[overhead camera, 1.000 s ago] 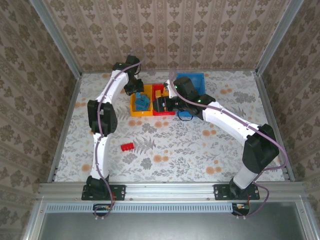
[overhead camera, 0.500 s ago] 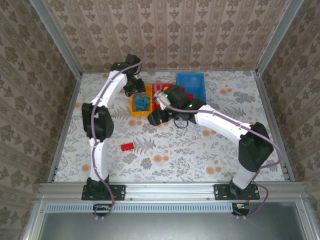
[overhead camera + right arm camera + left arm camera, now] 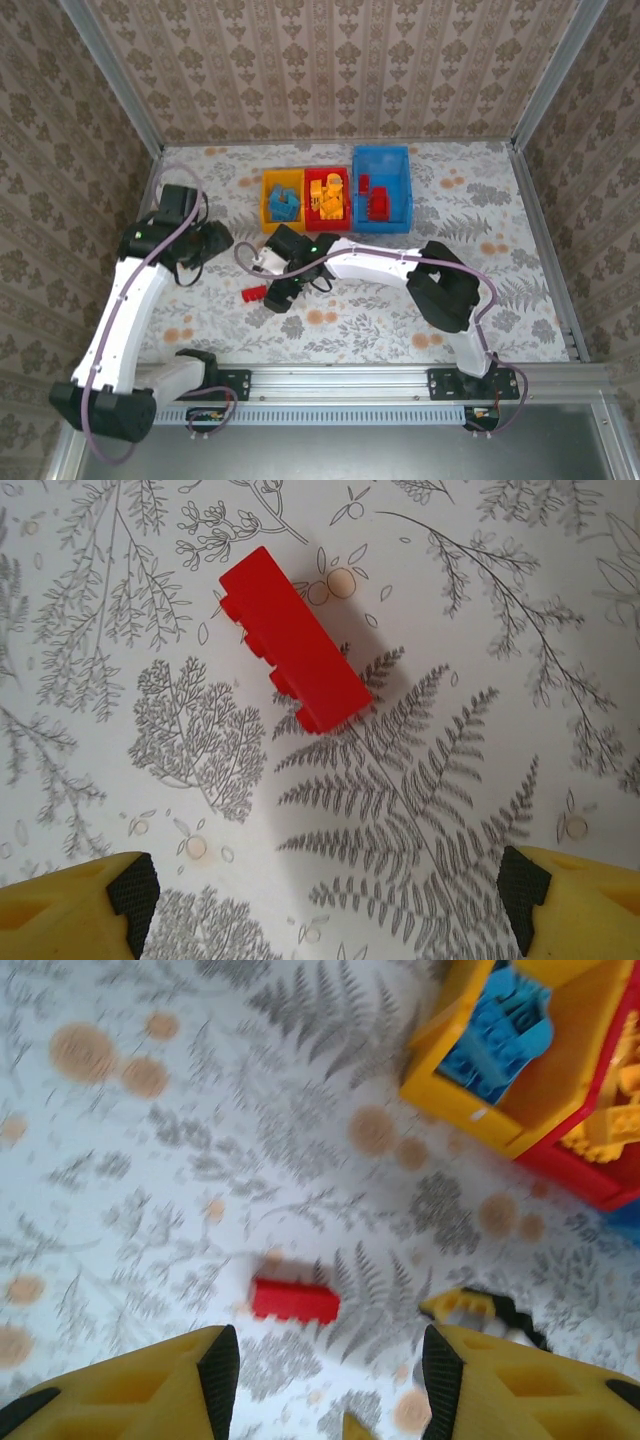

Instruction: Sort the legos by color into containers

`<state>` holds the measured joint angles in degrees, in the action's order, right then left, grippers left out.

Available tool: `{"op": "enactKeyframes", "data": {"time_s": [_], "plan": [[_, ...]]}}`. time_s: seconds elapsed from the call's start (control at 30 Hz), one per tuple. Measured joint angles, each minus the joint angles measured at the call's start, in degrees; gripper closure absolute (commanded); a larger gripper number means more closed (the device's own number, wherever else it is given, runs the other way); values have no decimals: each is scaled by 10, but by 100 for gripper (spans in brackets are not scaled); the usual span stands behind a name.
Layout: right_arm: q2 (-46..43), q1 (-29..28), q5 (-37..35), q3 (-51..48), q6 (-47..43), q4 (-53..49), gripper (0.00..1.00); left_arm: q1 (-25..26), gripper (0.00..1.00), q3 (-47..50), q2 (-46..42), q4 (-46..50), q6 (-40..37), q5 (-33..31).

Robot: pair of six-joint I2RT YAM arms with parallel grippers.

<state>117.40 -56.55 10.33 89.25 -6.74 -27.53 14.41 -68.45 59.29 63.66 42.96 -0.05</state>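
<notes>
The worktop carries a single loose piece, so I'd say the sort is almost finished. From above, the blue bin, upper right of centre, holds the red pieces. Left of it the red bin holds the orange-yellow ones, and next along the yellow bin holds the blue. Each colour sits together, though none matches its bin.

The right fingers stand wide apart with nothing between them. The left fingers are also apart and empty.

One red brick lies bare on the worktop, lower left of centre in the top view. To my eye it belongs with the reds in the blue bin.

The overhead picture gives all three bins at once. The right wrist camera gives the brick sharply, lying diagonally above and ahead of the fingers, studs along its left edge. The left wrist camera is blurred, but it sets brick and yellow bin in one frame, well apart.
</notes>
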Motion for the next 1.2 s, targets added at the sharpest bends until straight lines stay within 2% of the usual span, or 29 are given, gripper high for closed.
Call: {"op": "enactKeyframes", "data": {"time_s": [0.27,0.47,0.57,0.77,0.9,1.0,1.2], "plan": [[99,-24,-49,101,-23,-24,9,-3,46,28,-125,77,21,5],[157,-33,-86,170,-23,-45,13,-14,46,23,-132,147,12,12],[177,-35,-95,196,-23,-55,22,-17,45,23,-120,164,6,14],[183,-45,-100,207,-17,-66,60,-25,40,41,-94,166,6,18],[183,-51,-102,209,-13,-70,76,-26,38,53,-91,151,6,23],[183,-51,-104,209,-11,-71,84,-29,38,52,-85,130,6,25],[151,-45,-103,171,12,-68,88,-29,39,37,-52,99,6,30]]}}
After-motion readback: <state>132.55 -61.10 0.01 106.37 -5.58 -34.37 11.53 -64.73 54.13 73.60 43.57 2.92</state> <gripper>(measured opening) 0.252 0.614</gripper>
